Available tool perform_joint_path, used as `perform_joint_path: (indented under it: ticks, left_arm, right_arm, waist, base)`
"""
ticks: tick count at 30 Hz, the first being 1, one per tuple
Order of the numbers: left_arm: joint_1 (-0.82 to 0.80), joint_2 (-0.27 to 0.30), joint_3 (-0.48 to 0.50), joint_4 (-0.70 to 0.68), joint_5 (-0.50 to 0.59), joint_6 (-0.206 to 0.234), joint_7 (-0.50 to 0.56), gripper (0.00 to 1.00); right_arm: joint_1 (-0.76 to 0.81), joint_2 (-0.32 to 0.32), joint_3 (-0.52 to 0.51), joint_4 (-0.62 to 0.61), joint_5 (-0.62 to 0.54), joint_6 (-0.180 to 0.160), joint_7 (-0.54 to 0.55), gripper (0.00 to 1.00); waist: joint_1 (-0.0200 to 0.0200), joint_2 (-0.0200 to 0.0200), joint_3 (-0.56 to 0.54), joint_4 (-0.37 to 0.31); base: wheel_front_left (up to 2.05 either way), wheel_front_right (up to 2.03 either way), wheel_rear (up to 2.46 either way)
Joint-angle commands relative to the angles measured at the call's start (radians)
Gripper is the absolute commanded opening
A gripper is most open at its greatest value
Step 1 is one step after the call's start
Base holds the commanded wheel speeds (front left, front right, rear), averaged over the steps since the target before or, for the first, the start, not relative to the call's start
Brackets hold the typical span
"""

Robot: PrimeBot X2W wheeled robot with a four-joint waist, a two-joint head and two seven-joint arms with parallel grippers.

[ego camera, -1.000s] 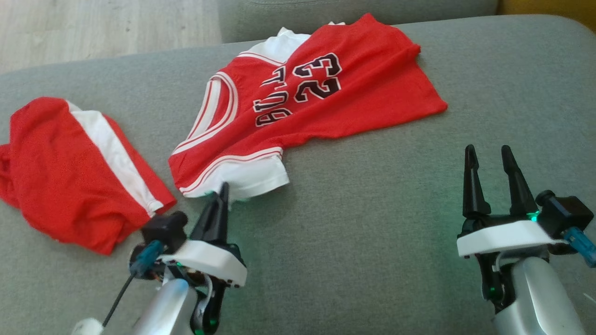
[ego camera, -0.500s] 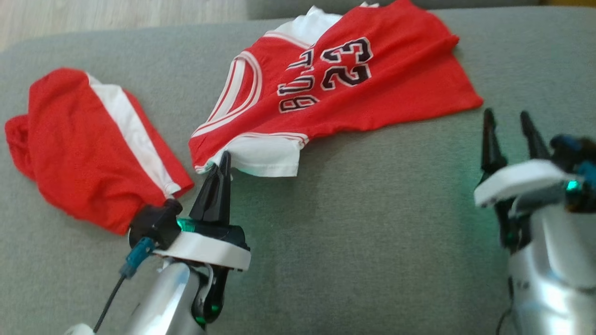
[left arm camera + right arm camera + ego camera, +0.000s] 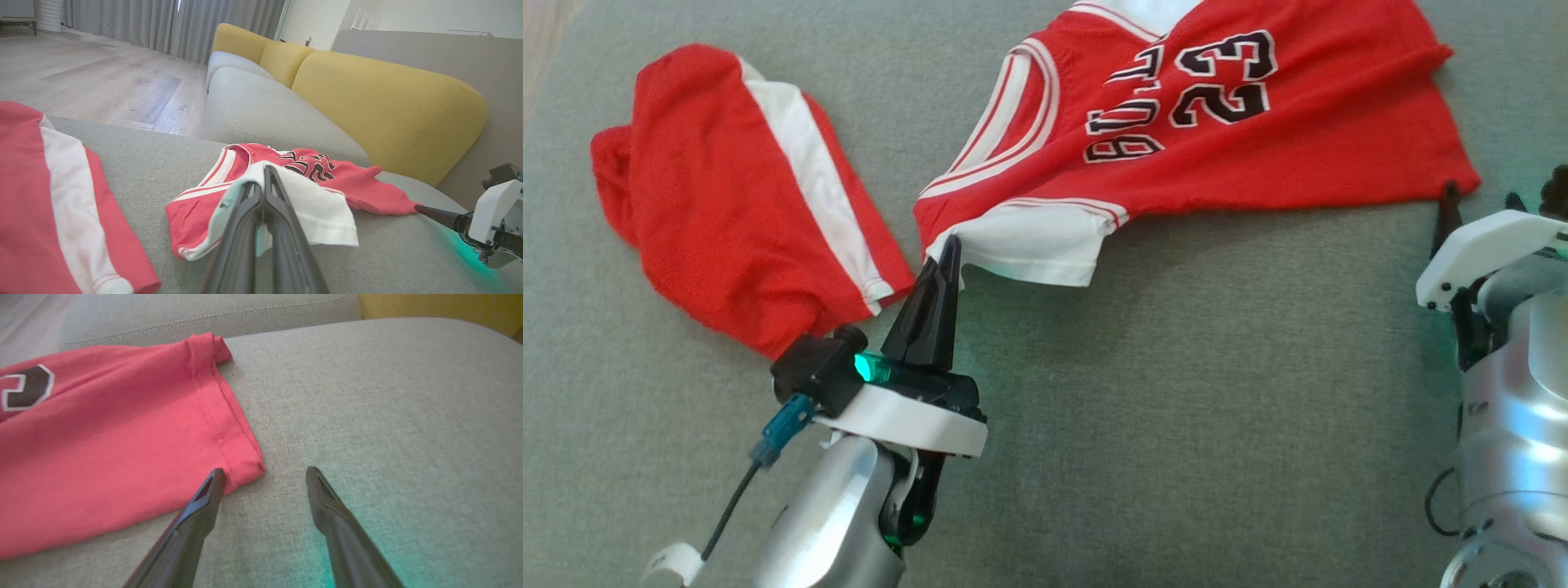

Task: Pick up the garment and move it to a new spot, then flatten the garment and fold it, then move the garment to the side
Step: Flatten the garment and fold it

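Pinching the white sleeve panel (image 3: 1037, 249) of the red basketball jersey with black lettering (image 3: 1258, 163), the left gripper (image 3: 947, 261) has both dark fingers pressed together on the cloth, and the left wrist view shows the white fabric draped over the fingertips

The jersey lies on the grey fabric sofa cushion (image 3: 1176, 408), its long axis running from that held sleeve, near the robot's left, across and away toward the robot's right. Its far red hem corner (image 3: 245, 465) ends just beside the right gripper (image 3: 266, 470), whose fingers stand wide apart with nothing between them. In the right wrist view the corner sits at the tip of the finger on that view's left, while the other finger is over bare cushion, so the corner is off-centre in the gap, toward the jersey side

By my judgement the right arm is the nearer one for that corner, and it would need to shift slightly toward the garment before closing

A pair of red shorts with a white side stripe (image 3: 727, 204) lies apart to the left, close beside the left gripper's wrist
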Motion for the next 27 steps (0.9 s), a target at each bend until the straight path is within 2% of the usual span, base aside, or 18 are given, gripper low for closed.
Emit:
perform_joint_path:
  ticks: [1,8,9,10,11,18,27]
  left_arm:
    - [-0.039,0.003,0.025,-0.029,0.009,-0.003,-0.010,0.00]
    - [-0.056,-0.006,0.024,-0.027,0.008,-0.011,-0.012,0.00]
    - [-0.058,-0.006,0.024,-0.025,0.008,-0.012,-0.012,0.00]
    - [-0.059,-0.007,0.026,-0.024,0.008,-0.012,-0.012,0.00]
    - [-0.061,-0.008,0.028,-0.022,0.009,-0.013,-0.012,0.00]
    - [-0.062,-0.007,0.059,-0.004,0.017,-0.008,-0.012,0.00]
    - [-0.099,0.058,0.147,0.003,0.027,0.016,-0.012,0.00]
  right_arm:
    - [-0.048,-0.002,0.002,-0.017,-0.026,-0.001,-0.001,1.00]
    - [-0.111,-0.002,-0.105,0.059,-0.144,-0.001,0.023,1.00]
    - [-0.116,-0.002,-0.116,0.069,-0.160,-0.001,0.029,0.81]
    - [-0.121,-0.002,-0.125,0.079,-0.173,-0.001,0.033,0.27]
    - [-0.126,-0.002,-0.132,0.091,-0.182,-0.001,0.035,0.00]
    - [-0.166,-0.002,-0.130,0.165,-0.194,-0.001,0.000,0.00]
    - [-0.310,-0.002,0.048,0.343,-0.011,-0.001,-0.202,0.00]
  waist:
    - [-0.0002,0.0000,0.009,0.011]
    - [-0.0002,0.0000,0.031,0.027]
    - [-0.0002,0.0000,0.033,0.028]
    - [-0.0002,0.0000,0.034,0.029]
    - [-0.0002,0.0000,0.033,0.028]
    - [-0.0002,0.0000,0.003,0.002]
    - [-0.0002,0.0000,-0.132,-0.102]
  base:
    - [0.00,0.00,0.00]
    - [0.00,0.00,0.00]
    - [0.00,0.00,0.00]
    - [0.00,0.00,0.00]
    - [0.00,0.00,0.00]
    - [0.00,0.00,0.00]
    - [0.00,0.00,0.00]
